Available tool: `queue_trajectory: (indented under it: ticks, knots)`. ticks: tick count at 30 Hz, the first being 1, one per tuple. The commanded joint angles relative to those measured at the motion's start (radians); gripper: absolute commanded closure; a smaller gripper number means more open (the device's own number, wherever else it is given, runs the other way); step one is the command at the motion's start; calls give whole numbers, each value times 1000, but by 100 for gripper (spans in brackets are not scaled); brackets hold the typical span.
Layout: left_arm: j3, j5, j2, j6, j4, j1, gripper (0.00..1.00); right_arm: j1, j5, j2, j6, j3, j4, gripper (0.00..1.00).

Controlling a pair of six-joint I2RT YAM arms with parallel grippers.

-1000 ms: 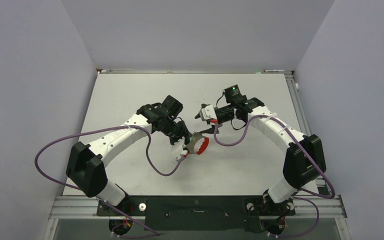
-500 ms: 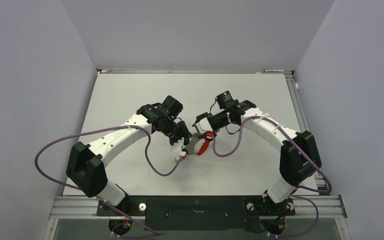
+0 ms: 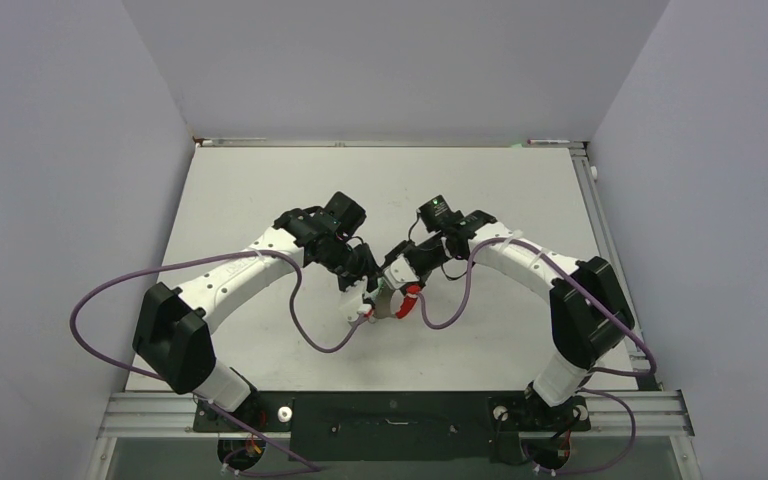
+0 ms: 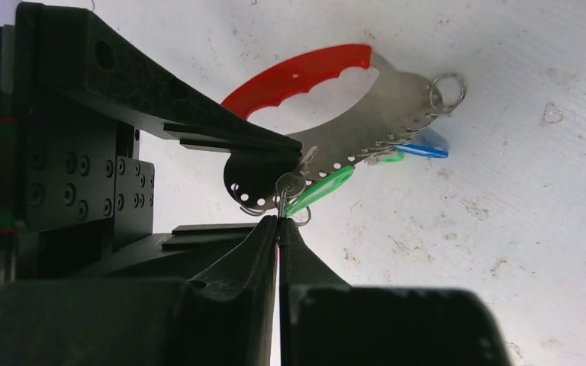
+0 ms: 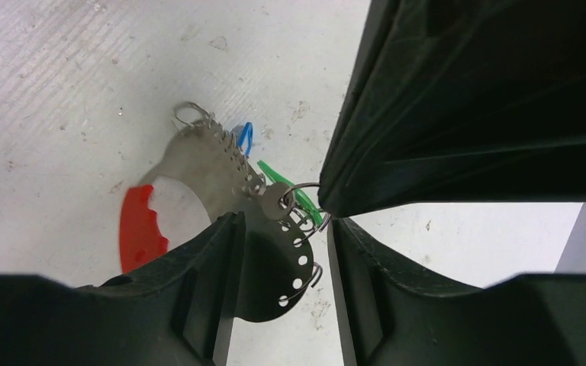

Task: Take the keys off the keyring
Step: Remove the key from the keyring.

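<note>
We see the left end effector [image 4: 278,223] pinched fully together at the green key's [image 4: 320,187] small ring. The right end effector [image 5: 281,229] stands half-wide, straddling the keyring [image 4: 397,107], which hangs from the left one above the table [image 3: 260,190] mid-frame in the top view.

No readable text, number, brand or sign — none on the keys [image 4: 328,185] or keyring [image 4: 404,95]

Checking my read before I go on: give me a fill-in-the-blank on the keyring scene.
The curved grip on the keyring is ____. The keys carry tags, green and ____. The left pincer is ____. The right pincer is ____, straddling the keyring.
Missing: red; blue; shut; open.
</note>
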Motion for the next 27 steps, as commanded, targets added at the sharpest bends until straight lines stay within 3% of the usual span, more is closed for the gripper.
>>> queue_trajectory:
  ticks: [1, 8, 13, 20, 27]
  knots:
    - [18, 32, -5, 103, -36, 11, 100, 9, 22, 8, -38, -26, 14, 57]
    - [-5, 32, -22, 115, -41, 25, 100, -15, 41, 10, -19, -62, 20, 74]
    - [-39, 39, -33, 66, 14, 22, 100, -52, -14, 2, 125, -69, 73, 93]
    - [-197, 60, -91, -29, 199, 19, 100, -142, -184, -1, 352, -116, 156, 95]
    - [-347, 70, -104, -98, 435, -6, 100, -161, -272, -16, 677, -269, 416, 95]
